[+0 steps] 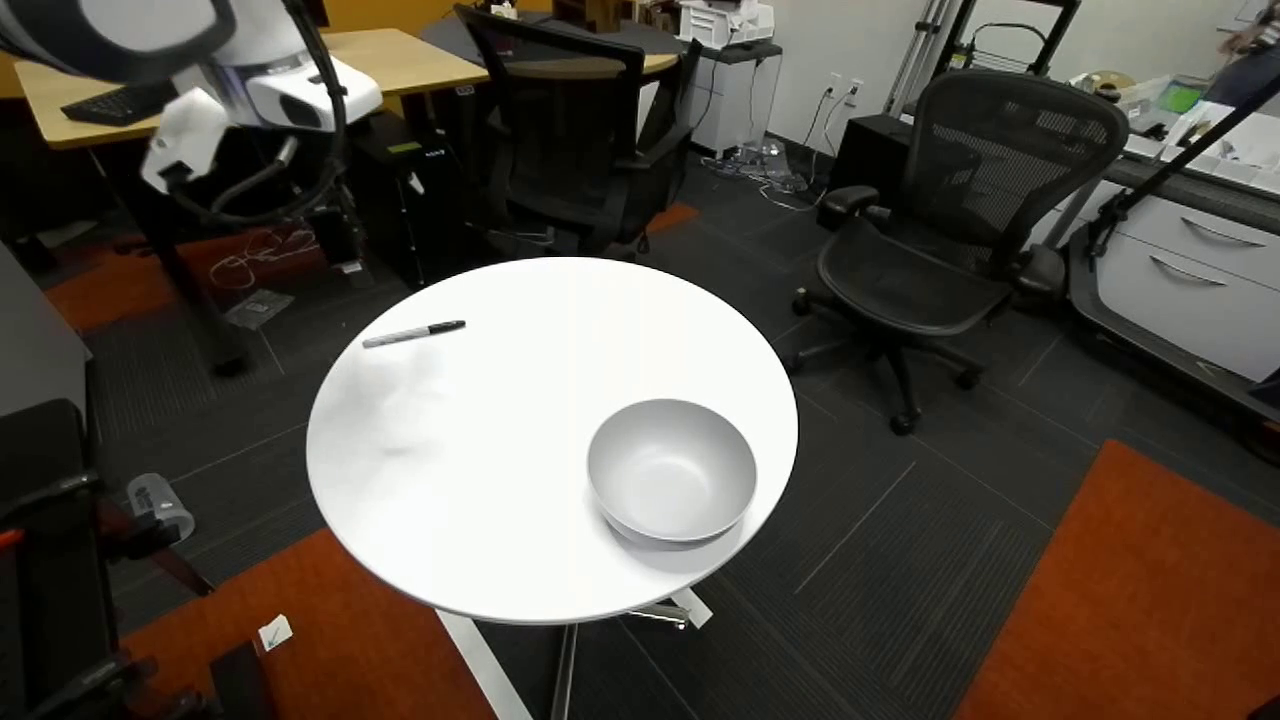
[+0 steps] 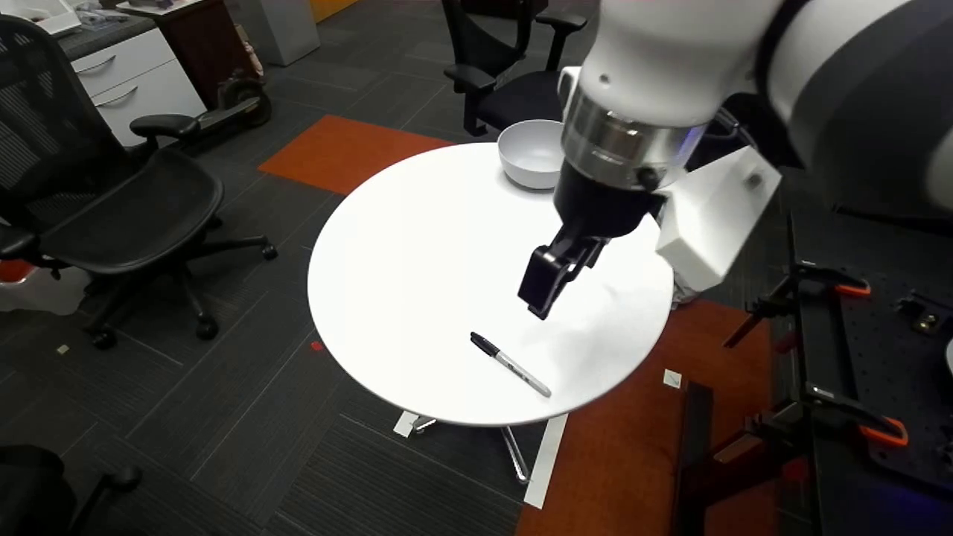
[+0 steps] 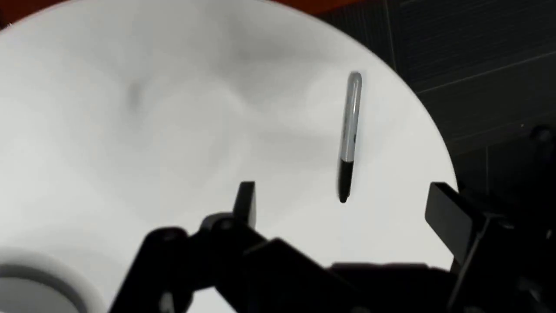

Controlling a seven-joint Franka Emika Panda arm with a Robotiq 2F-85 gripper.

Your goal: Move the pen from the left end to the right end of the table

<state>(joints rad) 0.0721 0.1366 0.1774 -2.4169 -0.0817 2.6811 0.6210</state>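
A black-capped marker (image 2: 511,365) lies just inside the edge of a round white tabletop (image 2: 402,246), a gray bowl (image 1: 672,470) standing upright near the edge across from it. Above the tabletop, black fingers (image 3: 449,217) hang released, spread well apart and clear of the marker.

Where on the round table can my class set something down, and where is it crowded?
Between the pen and the bowl, the round table is bare out to its edge on both sides. It's tight between the bowl and nearest edge. The open gripper hangs above.
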